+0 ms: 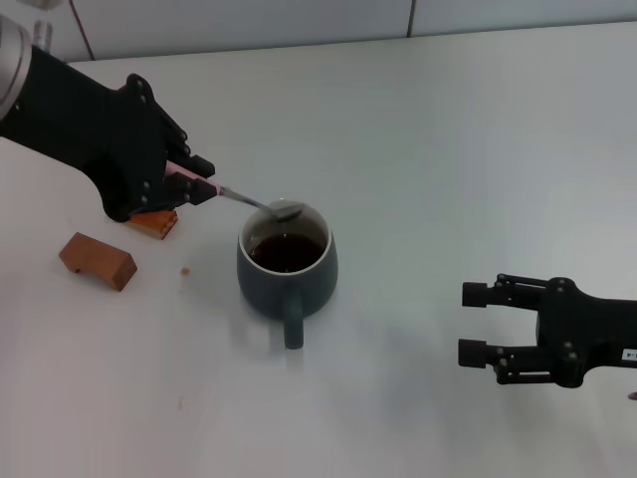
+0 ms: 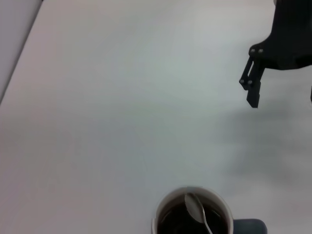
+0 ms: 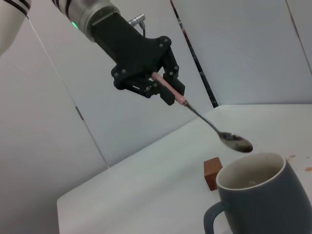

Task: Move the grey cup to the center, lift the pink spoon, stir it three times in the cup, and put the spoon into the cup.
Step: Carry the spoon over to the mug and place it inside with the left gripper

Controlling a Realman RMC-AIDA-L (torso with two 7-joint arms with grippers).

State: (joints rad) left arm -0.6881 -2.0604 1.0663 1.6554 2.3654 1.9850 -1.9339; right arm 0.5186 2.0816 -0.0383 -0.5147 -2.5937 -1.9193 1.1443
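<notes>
**Head view: spoon poised over the cup rim**

Head view: left gripper clamps the pink spoon by its handle, bowl just above the far rim of the grey cup, mid-table. Right gripper idles with fingers spread, well apart.

Left wrist view: spoon bowl hangs over the dark liquid, near the cup's wall.

Right wrist view: spoon is clear of the rim. A tilted descent could strike the rim, nudging the cup or splashing liquid.
</notes>
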